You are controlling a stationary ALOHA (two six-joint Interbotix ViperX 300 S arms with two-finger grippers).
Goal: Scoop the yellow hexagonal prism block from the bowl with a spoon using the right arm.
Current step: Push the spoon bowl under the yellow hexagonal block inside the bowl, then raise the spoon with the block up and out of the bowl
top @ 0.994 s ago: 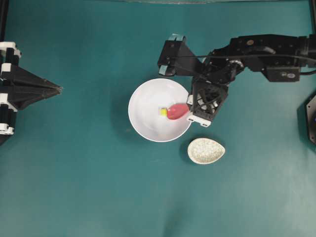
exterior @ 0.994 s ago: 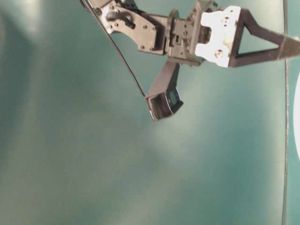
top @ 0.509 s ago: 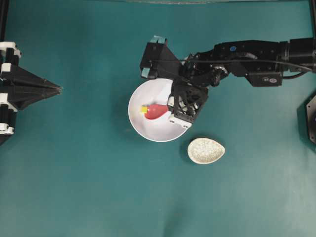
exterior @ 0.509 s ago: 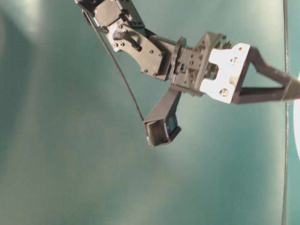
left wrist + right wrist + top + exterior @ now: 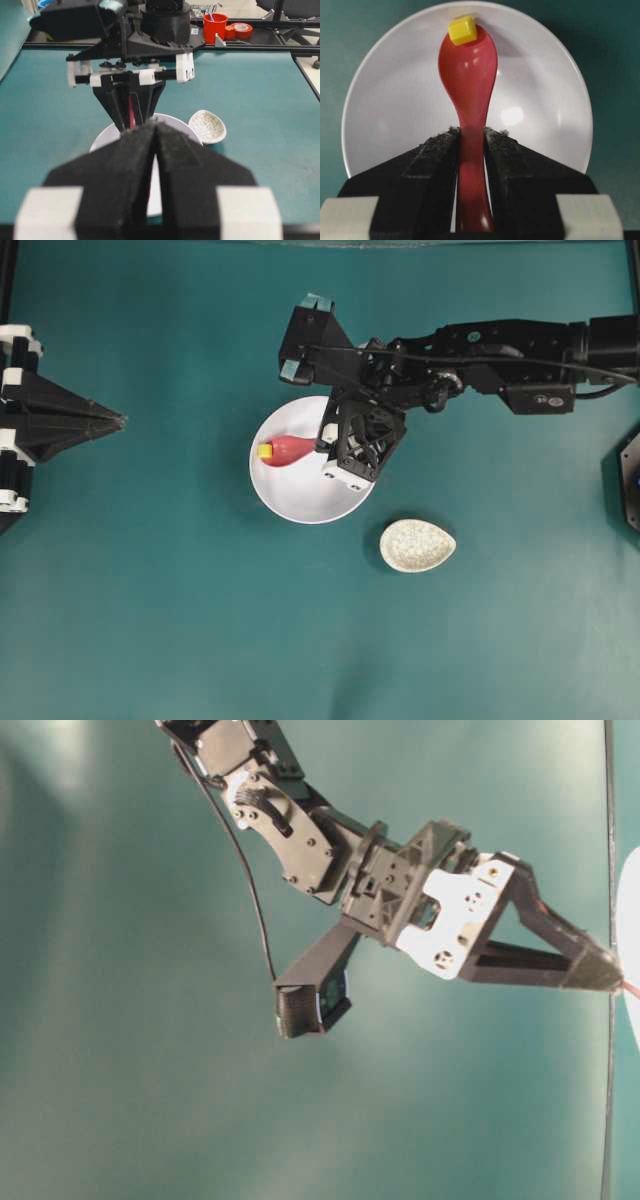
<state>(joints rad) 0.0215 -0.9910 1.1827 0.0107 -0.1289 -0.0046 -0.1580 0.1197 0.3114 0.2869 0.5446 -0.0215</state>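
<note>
- The right claw [image 5: 470, 137] clamps the pink-red spoon [image 5: 468, 65] by its handle.
- The yellow hexagonal prism block [image 5: 462, 30] sits at the scoop's tip, against the white bowl's [image 5: 545, 75] far wall.
- The scooping step is in hand; next, I judge, the tip must slide under and lift level.
- The left claw [image 5: 155, 150] rests closed and empty.

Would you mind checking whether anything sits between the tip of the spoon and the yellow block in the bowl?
Nothing visible does. The right gripper is shut on the spoon, whose tip already meets the yellow block near the far wall of the bowl. The bowl holds nothing else.
</note>
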